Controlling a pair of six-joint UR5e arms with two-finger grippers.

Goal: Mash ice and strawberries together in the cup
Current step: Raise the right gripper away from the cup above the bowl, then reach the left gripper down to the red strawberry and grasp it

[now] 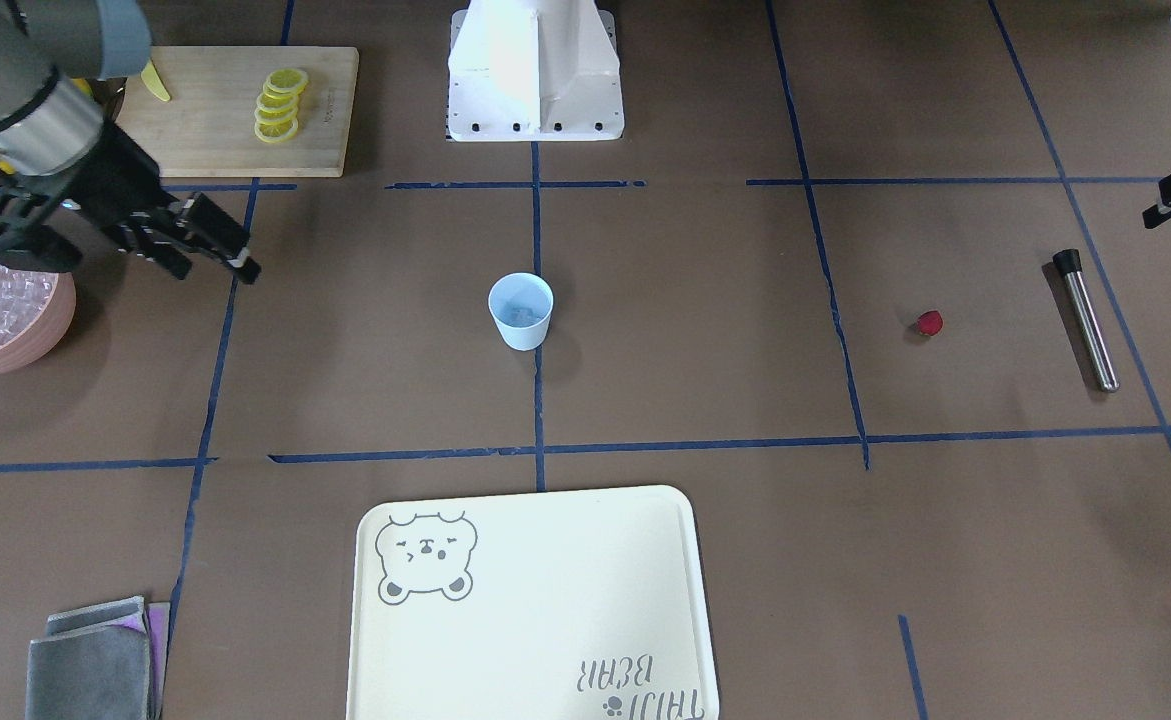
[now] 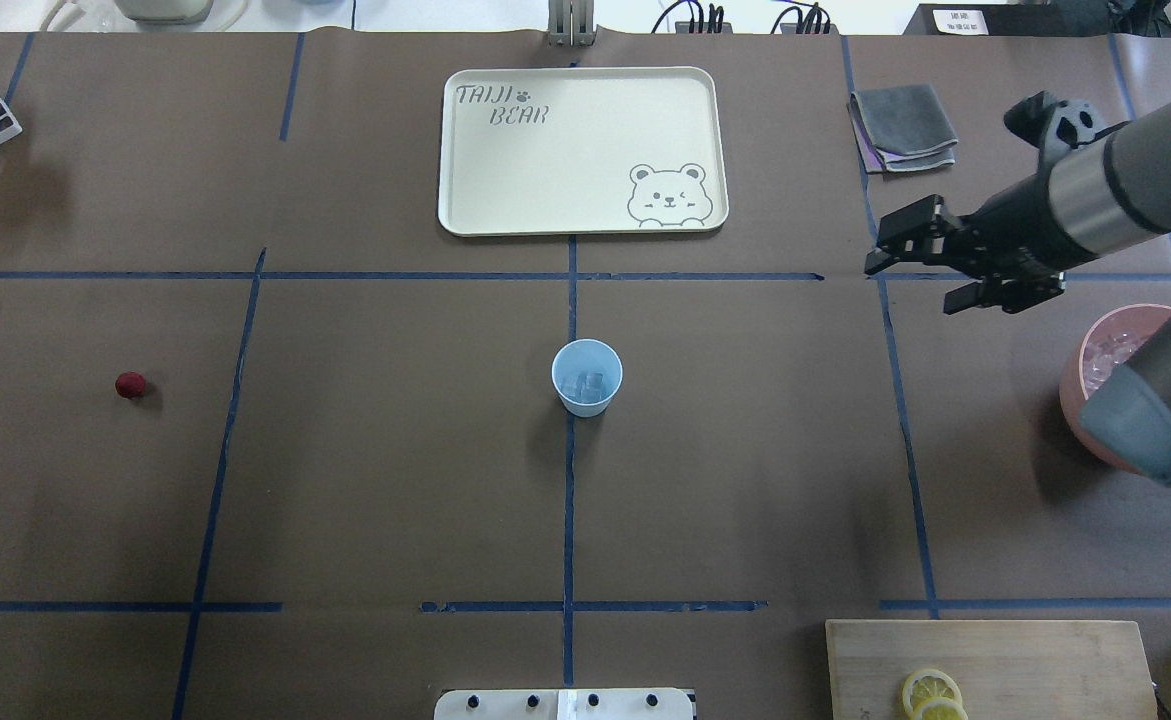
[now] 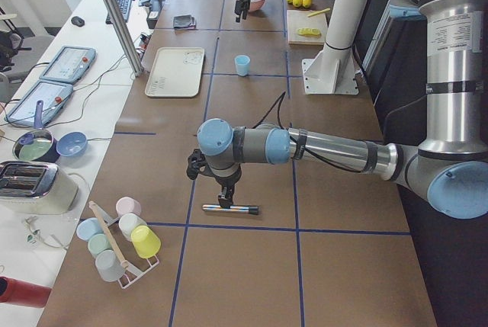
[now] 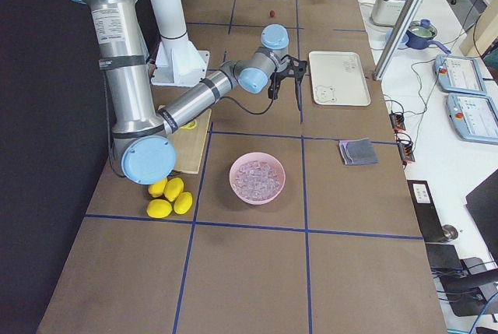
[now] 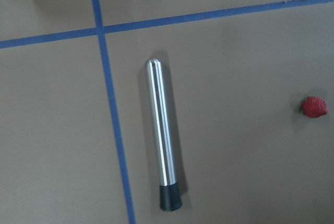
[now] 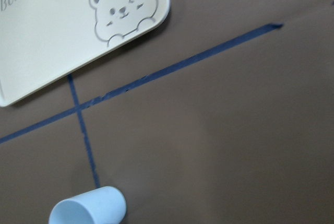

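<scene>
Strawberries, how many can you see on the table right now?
1. The strawberry lies alone between the cup and the metal rod, touching neither. No red shows inside the cup.

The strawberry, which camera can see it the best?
The left wrist camera: the strawberry is largest and sharpest there. The front and overhead cameras show only a small red dot, the right side camera a speck. I cannot find it in the other two.

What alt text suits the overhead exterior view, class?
A pale blue cup holding ice cubes stands mid-table; a strawberry lies far to its left, a bear tray beyond it. The right claw hovers open near a pink bowl.
</scene>
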